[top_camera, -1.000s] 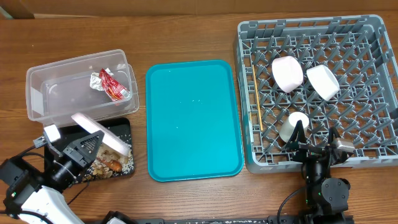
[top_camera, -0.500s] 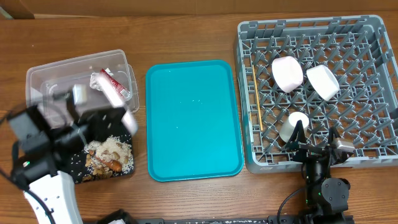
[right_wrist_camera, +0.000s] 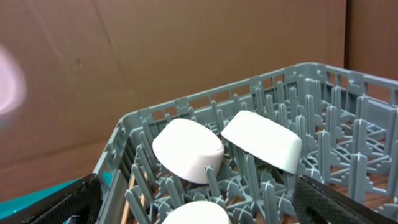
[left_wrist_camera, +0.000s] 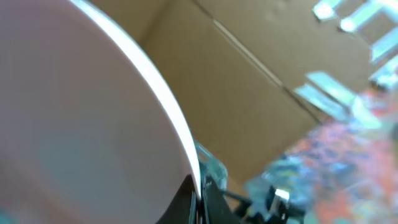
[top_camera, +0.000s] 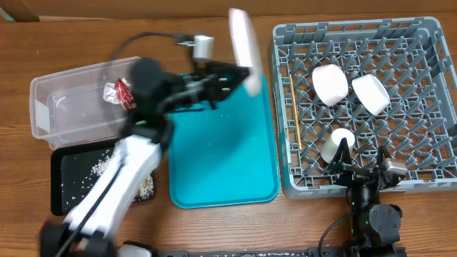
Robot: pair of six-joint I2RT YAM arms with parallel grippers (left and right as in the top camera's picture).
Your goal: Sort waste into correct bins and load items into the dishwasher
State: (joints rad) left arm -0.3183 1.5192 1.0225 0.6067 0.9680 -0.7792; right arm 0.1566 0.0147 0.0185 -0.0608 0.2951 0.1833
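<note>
– Your left gripper is pinching the round white plate by its rim, jaws closed on it, and is carrying it on edge high above the far end of the teal serving tray.

– What am I looking at, starting from the left?

– At far left, the clear tub is holding the red snack wrapper, with the foil ball touching it. Nearer you, the black tray is holding pale food scraps. Your left arm is covering part of that tray, so I cannot tell you where the carrot is.

– And on the right?

– The grey dish rack is carrying the chopsticks along its left side. A white bowl is leaning among the pegs just beside a second bowl, and the small cup is sitting nearer you. Your right gripper is resting at the rack's near edge, jaws spread wide, gripping nothing.

– So which step am I doing?

– By my reading, you are loading the plate, the only dish outside the rack, and the waste is looking sorted. For the next move, you will be needing to take the plate rightward over the rack's left wall. Hold it upright and lower it between pegs in a free row, apart from the chopsticks and bowls, before you let the jaws part.
</note>
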